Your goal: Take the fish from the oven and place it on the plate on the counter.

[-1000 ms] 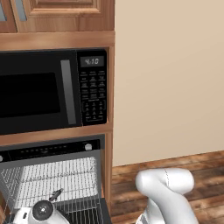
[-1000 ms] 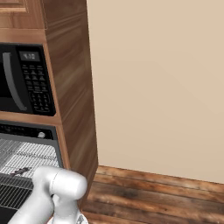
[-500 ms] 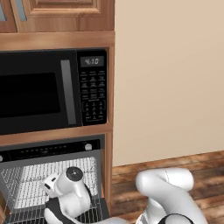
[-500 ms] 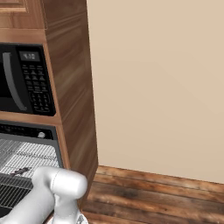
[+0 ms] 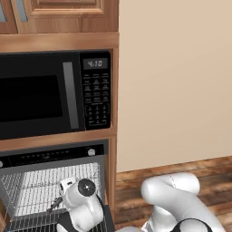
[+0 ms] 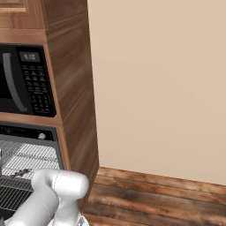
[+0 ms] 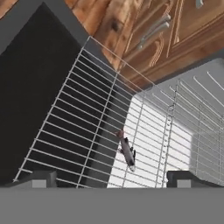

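Note:
The small dark fish [image 7: 127, 151] lies on a wire rack [image 7: 87, 109] at the mouth of the black oven [image 5: 54, 156], whose door [image 7: 35, 87] hangs open. From the base cameras the fish [image 5: 55, 205] is a thin dark sliver on the rack, just left of my wrist [image 5: 84, 204]; the fish [image 6: 20, 172] appears again from the right side. My gripper [image 7: 111, 179] is open, its fingertips [image 7: 37, 178] spread wide. It hovers short of the fish, which lies ahead between the finger lines, untouched. The plate and the counter are out of view.
A black microwave [image 5: 50, 90] with keypad sits directly above the oven in a wooden cabinet column [image 6: 73, 88]. A second wire rack [image 5: 27, 181] fills the oven cavity. Wooden drawers with silver handles [image 7: 153, 28] lie beyond the rack. A beige wall [image 5: 176, 81] and wood floor [image 6: 154, 198] are to the right.
My wrist has risen from the lower left and swung rightward in front of the oven opening. The fish has stayed in place on the rack.

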